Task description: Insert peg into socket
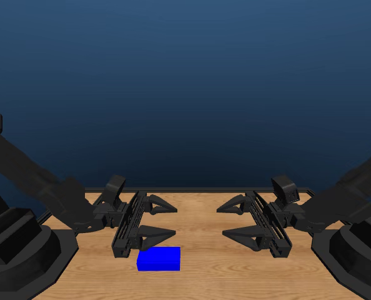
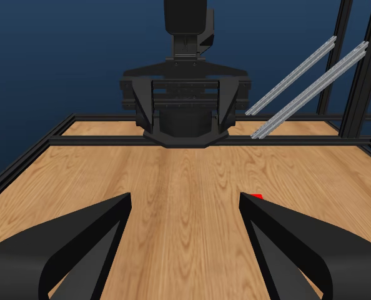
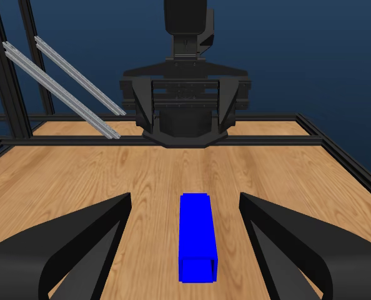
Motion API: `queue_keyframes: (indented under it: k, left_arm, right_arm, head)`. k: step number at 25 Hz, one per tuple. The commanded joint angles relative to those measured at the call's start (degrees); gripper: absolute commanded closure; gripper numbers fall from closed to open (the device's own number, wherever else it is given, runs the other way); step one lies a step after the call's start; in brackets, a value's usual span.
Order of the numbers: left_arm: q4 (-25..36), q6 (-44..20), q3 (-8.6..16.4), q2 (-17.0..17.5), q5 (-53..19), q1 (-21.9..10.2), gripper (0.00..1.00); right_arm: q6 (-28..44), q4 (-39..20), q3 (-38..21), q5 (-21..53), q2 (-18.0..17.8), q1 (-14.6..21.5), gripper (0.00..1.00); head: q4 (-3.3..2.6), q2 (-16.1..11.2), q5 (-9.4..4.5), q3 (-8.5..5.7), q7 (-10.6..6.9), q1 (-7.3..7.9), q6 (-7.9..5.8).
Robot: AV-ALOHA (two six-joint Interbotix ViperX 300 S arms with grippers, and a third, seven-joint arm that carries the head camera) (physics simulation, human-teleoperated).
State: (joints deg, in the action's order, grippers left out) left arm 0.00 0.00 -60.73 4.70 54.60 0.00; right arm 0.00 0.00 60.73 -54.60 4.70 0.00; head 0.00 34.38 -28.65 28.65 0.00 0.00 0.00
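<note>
Evidently nothing has been picked up yet: both the left gripper (image 1: 155, 220) and the right gripper (image 1: 235, 219) hover above the wooden table (image 1: 198, 275) with jaws spread wide and empty. Grasping, lifting and mating all remain. The socket (image 1: 158, 259), a glossy blue boxy block, lies flat just beside the left gripper. Of the peg (image 2: 257, 197) only a red sliver shows behind that gripper's jaw.

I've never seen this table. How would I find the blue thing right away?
Look at the wooden table between the two black robot arms. Near its front edge, just below the left gripper, lies the socket, a bright blue boxy block flat on the wood. It is the only blue thing there; everything beside it is black, and nothing is holding it.
</note>
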Motion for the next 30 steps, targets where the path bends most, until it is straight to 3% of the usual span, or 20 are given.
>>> queue_keyframes:
  k: [1,8,13,17,20,24,30]
  left_arm:
    - [-3.53,0.2,0.86,0.52,7.1,-4.28,0.0]
    - [-4.77,-2.77,-1.36,-2.4,13.14,-3.91,0.0]
    - [-13.66,-3.7,-6.85,-0.11,-5.48,-2.82,0.0]
    - [-15.45,-3.85,-8.04,0.79,-15.23,-1.85,0.0]
    - [-14.94,-5.27,-8.62,-0.03,-18.25,-1.67,0.0]
    - [-13.63,-7.13,-6.36,-2.38,-21.65,-2.29,0.0]
    - [-10.93,-9.2,-1.26,-11.02,-28.02,-1.72,0.0]
  right_arm:
    - [2.42,7.45,-0.83,7.35,2.07,2.58,0.0]
    - [4.57,8.84,-0.98,8.01,0.98,1.95,0.0]
    - [5.58,7.71,-3.98,10.65,-1.99,1.31,0.0]
    - [6.07,6.81,-5.49,11.22,-3.12,1.1,0.0]
    - [6.33,6.43,-5.8,11.8,-3.15,1.43,0.0]
    - [6.72,6.79,-5.51,12.83,-2.83,1.96,0.0]
    - [6.81,9.25,-2.75,12.89,-1.48,3.56,0.0]
  head:
    - [-0.18,-0.41,-10.37,-3.35,-0.15,-0.16,-0.67]
    - [-0.11,-3.14,-10.16,-4.5,-0.28,0.15,-0.66]
    - [0.17,-8.4,-9.47,-6.48,0.17,0.91,-0.18]
    - [0.48,-12.37,-9.43,-8.3,0.36,1.62,0.61]
    - [0.63,-14.68,-9.71,-9.43,0.3,1.93,1.04]
    - [0.7,-16.69,-10.31,-10.4,-0.3,1.92,1.48]
    - [0.58,-16.98,-10.78,-10.52,-1.08,1.47,1.57]
